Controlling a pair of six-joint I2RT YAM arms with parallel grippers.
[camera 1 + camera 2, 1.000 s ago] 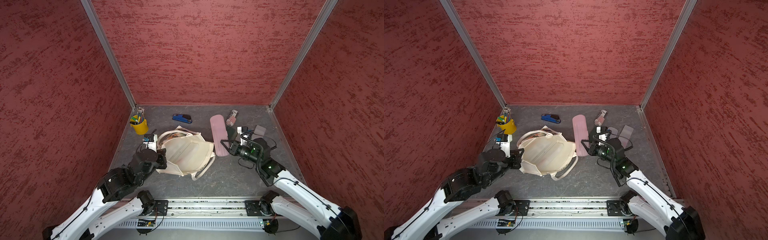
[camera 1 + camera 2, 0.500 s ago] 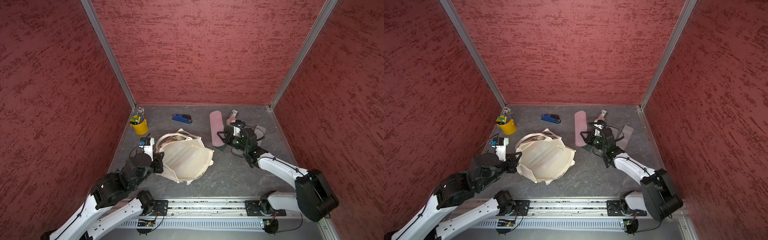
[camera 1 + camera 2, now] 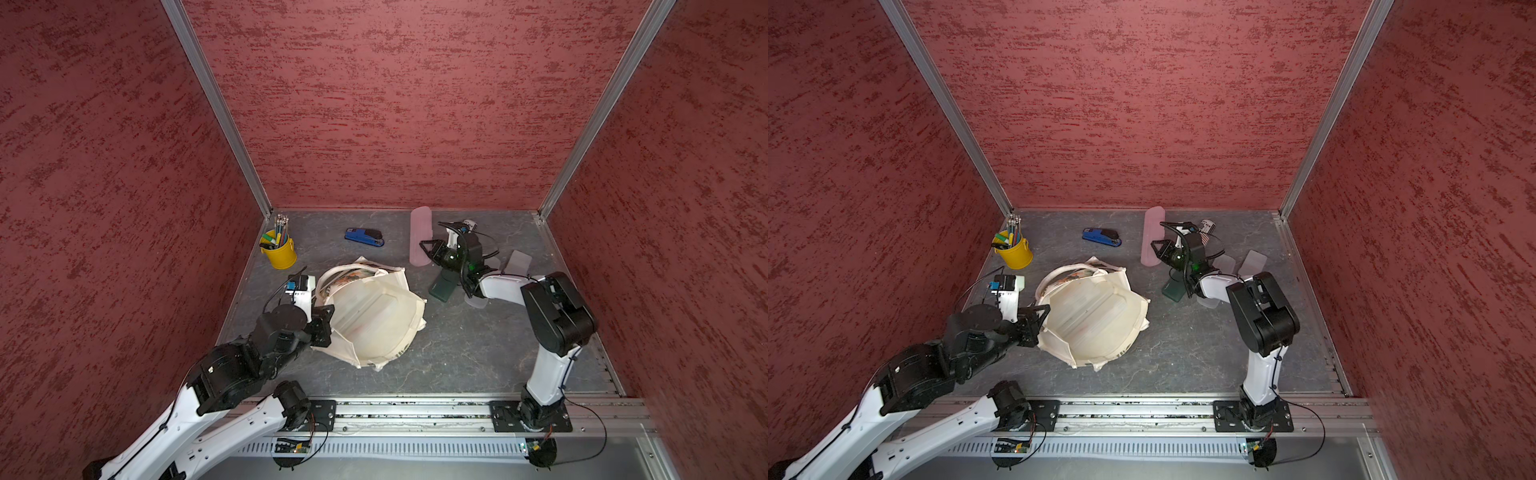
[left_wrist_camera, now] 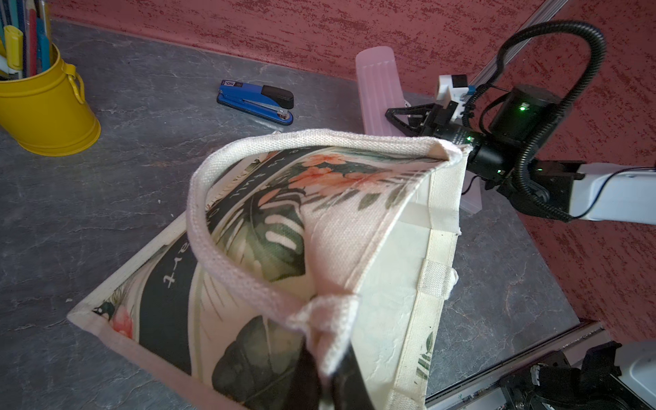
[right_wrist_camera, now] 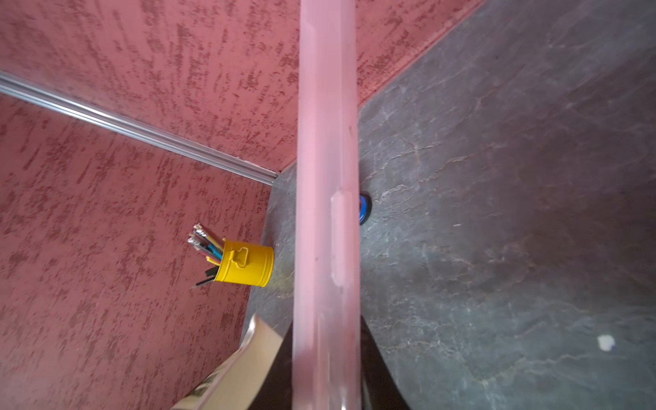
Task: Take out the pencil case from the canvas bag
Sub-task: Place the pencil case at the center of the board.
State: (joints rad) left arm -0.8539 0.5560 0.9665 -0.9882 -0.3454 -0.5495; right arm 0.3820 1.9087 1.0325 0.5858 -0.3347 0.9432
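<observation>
We find the left gripper point(image 4: 326, 378) clamped on 1 handle of the canvas bag point(image 3: 374, 324), apparently anchoring it. The right gripper point(image 3: 430, 249) grips the pink pencil case point(image 3: 419, 237), well outside the bag near the back wall; extraction appears complete.

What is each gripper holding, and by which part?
The left gripper pinches the bag by a handle, at its base on the rim. The right gripper grips the pencil case near the end closer to the robot.
</observation>
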